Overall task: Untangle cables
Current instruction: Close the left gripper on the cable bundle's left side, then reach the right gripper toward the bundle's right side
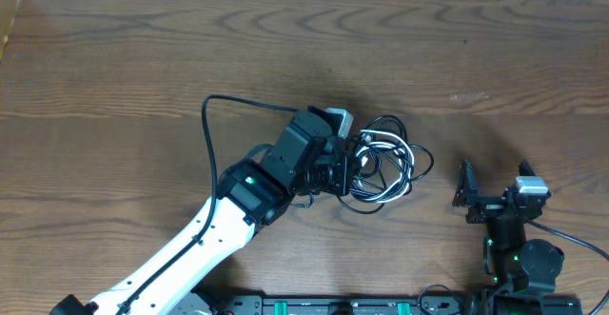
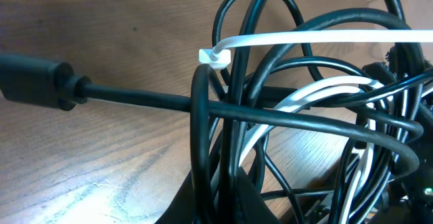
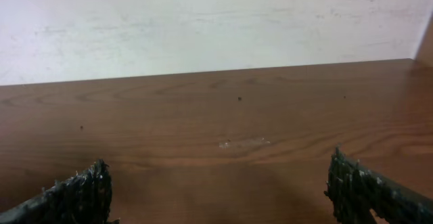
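no text, label, brand mark, number or sign can be read in any view. the cables and the black plug show no legible print. the desk shows only wood grain. the green light on the left arm is a plain glow, not a character.
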You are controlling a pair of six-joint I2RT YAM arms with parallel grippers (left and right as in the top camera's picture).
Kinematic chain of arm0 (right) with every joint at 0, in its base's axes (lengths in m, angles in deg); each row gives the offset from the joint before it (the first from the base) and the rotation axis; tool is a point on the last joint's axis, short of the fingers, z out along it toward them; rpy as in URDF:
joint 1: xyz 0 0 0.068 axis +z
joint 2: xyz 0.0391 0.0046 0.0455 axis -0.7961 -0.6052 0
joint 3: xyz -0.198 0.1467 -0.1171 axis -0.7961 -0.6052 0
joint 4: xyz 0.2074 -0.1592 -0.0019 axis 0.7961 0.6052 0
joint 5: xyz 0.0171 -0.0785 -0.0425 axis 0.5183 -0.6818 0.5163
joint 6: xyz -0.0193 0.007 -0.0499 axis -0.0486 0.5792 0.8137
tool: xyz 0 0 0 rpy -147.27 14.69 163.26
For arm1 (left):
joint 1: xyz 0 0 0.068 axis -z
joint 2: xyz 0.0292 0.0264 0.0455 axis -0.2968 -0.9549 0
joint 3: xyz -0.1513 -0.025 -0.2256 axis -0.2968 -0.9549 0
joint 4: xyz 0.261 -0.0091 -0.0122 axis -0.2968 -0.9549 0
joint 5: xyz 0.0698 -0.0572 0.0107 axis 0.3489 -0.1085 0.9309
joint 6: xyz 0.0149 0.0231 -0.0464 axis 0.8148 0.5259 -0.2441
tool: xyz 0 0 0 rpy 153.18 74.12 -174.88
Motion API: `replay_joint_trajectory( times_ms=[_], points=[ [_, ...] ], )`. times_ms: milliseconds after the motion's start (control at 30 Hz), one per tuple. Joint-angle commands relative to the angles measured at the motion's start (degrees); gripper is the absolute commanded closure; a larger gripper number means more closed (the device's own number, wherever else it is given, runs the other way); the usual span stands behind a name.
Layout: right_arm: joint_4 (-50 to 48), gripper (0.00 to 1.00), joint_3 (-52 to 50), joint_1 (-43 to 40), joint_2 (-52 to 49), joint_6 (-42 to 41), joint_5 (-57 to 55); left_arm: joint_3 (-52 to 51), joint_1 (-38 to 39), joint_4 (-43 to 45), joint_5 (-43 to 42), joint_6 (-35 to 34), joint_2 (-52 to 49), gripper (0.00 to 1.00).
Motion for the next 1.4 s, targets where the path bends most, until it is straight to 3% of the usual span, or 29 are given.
replay_joint_trajectory(
  times_ms=[0, 100, 300, 467, 633, 767, 1100, 1367],
  points=[
    [0.11, 0.01, -0.13, -0.46, 0.31, -0.2, -0.11, 0.46, -0.2, -0.02, -0.28, -3.65, 0.55, 0.93],
    [-0.17, 0.01, -0.13, -0.46, 0.31, -5.31, 3.8, 0.46, -0.2, -0.13, -0.17, -4.07, 0.55, 0.92],
    [-0.96, 0.01, -0.13, -0.42, -0.35, -41.05, 26.21, 0.46, -0.2, -0.13, 10.84, -11.45, 0.52, 0.93],
    [-0.85, 0.01, -0.13, -0.42, -0.35, -55.82, 39.74, 0.46, -0.2, -0.15, 18.12, -14.75, 0.52, 0.93],
    [-3.96, 0.01, -0.13, -0.42, -0.35, -59.28, 33.7, 0.46, -0.2, -0.11, 20.09, -10.71, 0.5, 0.93],
    [-10.51, 0.12, -0.02, -0.42, -0.35, -49.64, 31.69, 0.46, -0.2, -1.01, 19.41, -0.24, 0.5, 0.93],
    [-10.36, 0.17, 8.85, -0.42, -6.6, -47.8, 42.14, 0.46, -0.17, -2.47, 11.85, 18.21, 0.5, 0.93],
    [-9.94, 0.28, 16.87, -0.39, -21.94, -52.35, 52.06, 0.46, -0.17, -2.93, 8.26, 17.79, 0.5, 0.93]
  ],
)
